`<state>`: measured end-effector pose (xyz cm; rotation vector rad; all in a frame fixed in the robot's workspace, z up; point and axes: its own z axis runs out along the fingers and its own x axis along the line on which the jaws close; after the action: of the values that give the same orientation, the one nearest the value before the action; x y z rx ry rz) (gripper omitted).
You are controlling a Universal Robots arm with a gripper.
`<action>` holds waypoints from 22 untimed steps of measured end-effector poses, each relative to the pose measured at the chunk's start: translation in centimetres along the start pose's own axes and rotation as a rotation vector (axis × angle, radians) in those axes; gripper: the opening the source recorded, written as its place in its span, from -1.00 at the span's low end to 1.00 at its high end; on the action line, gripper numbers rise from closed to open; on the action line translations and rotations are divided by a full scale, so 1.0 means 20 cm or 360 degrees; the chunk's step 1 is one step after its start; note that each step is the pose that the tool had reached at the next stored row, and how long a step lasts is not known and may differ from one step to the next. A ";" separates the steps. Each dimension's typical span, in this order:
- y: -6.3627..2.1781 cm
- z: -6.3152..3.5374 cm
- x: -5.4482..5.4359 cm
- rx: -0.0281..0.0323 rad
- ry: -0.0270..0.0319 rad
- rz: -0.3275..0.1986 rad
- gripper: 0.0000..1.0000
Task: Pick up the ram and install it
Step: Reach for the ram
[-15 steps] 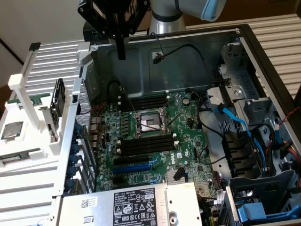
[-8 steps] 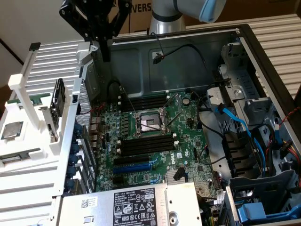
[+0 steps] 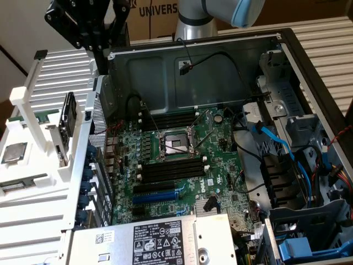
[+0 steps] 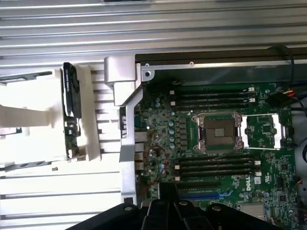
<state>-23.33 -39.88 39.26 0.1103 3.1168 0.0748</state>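
Note:
The ram (image 3: 67, 120) is a long dark-green stick standing on edge in a white rack (image 3: 33, 182) at the exterior view's left, beside the open computer case. In the wrist view the ram (image 4: 71, 103) sits in the same white holder, with its green board showing at one end. My gripper (image 3: 101, 58) hangs high above the case's left wall, up and to the right of the ram, shut with nothing in it. Its black body (image 4: 168, 213) shows in the wrist view. Empty black memory slots (image 3: 171, 168) (image 4: 213, 165) lie beside the processor socket (image 3: 174, 144).
A square silver processor chip (image 3: 14, 152) lies on the white rack. The case's metal wall (image 3: 96, 127) stands between rack and motherboard. A labelled power supply (image 3: 160, 240) is at the front; blue and black cables (image 3: 276, 138) and drive cages fill the exterior view's right.

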 end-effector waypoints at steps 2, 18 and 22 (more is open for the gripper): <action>-0.003 -0.001 0.05 0.00000 0.00000 0.0000 -0.80; -0.030 -0.009 0.43 0.00000 0.00001 0.0000 -0.80; -0.037 -0.009 0.55 0.00000 0.00001 0.0000 -0.80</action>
<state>-34.30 -39.85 39.18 0.1104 3.1169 0.0748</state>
